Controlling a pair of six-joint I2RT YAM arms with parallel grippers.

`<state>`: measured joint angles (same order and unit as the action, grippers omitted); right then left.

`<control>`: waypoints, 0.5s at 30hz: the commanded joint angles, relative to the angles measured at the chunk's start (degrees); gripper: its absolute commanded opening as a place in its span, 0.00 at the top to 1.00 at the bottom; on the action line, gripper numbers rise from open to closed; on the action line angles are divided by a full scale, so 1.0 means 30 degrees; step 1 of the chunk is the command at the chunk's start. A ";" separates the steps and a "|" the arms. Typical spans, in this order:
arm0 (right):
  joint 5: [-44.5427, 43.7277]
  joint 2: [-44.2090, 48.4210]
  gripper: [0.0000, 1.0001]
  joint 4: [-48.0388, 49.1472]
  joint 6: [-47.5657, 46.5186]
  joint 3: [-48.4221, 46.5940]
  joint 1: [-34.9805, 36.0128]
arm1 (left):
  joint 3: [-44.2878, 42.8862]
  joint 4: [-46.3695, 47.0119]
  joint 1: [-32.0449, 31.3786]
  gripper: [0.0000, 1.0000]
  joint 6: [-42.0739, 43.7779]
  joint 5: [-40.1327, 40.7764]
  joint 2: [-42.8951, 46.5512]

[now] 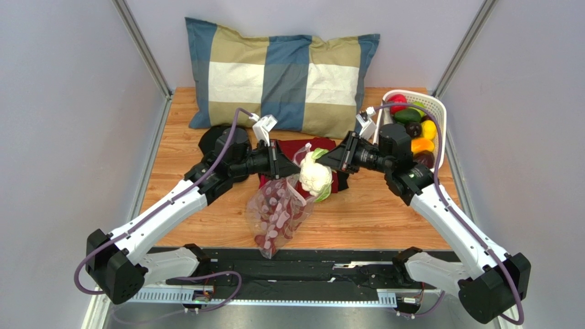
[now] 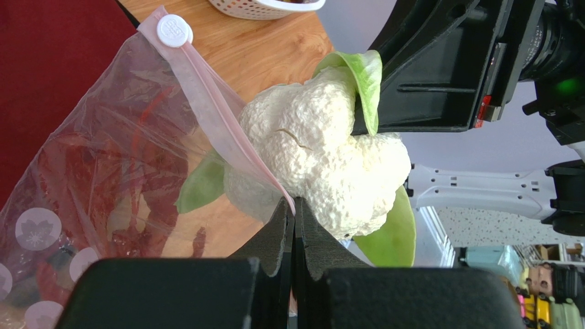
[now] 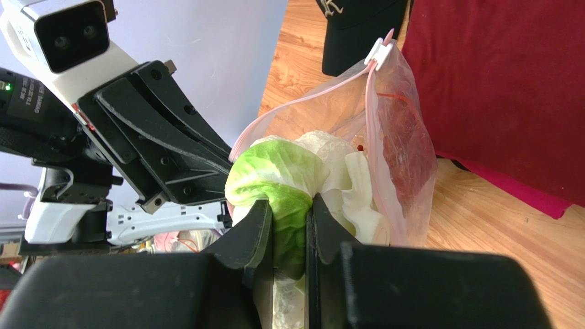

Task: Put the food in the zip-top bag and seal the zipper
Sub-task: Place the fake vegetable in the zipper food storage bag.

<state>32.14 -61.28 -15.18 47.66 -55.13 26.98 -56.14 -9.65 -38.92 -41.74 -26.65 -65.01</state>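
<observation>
My left gripper (image 2: 294,212) pinches the rim of the zip-top bag (image 2: 103,171), my right gripper (image 3: 288,209) clamps a leaf of the cauliflower (image 2: 323,151), which I fear slips free if it snags there.

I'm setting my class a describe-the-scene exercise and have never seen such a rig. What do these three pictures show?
These are two robot arms bolted at the near edge of a wooden table. The wide picture looks down from above and behind them; the other two come from a camera on each wrist, showing that arm's own fingers. On the table lie a checked pillow, a red cloth and a white basket of toy fruit and vegetables. The left gripper pinches the top edge of a clear zip-top bag. The right gripper grips a toy cauliflower by its green leaf, at the bag's mouth.
</observation>
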 commanded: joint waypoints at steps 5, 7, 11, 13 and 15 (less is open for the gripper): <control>-0.2925 -0.0988 1.00 0.1572 0.1547 -0.0343 0.0996 | 0.0285 0.4944 -0.0446 1.00 -0.0855 -0.2746 0.0870; -0.2484 -0.1108 1.00 0.1020 0.0787 -0.0547 0.0938 | 0.0285 0.4829 -0.0446 1.00 -0.0591 -0.2455 0.1104; -0.1311 -0.0290 1.00 -0.0179 -0.2105 -0.0401 0.0645 | 0.0373 0.4448 -0.0387 1.00 0.0024 -0.2073 0.1719; -0.1397 0.0238 1.00 -0.1029 -0.3282 -0.0605 0.0498 | 0.0315 0.4330 -0.0387 1.00 -0.0062 -0.1955 0.1954; -0.1630 0.0531 1.00 -0.1970 -0.4395 -0.0636 0.0410 | 0.0286 0.4505 -0.0416 1.00 -0.0383 -0.2216 0.1984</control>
<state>28.95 -61.56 -17.12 43.77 -55.18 28.69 -53.21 -6.04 -38.39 -41.28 -27.05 -62.72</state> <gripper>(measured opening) 0.150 0.008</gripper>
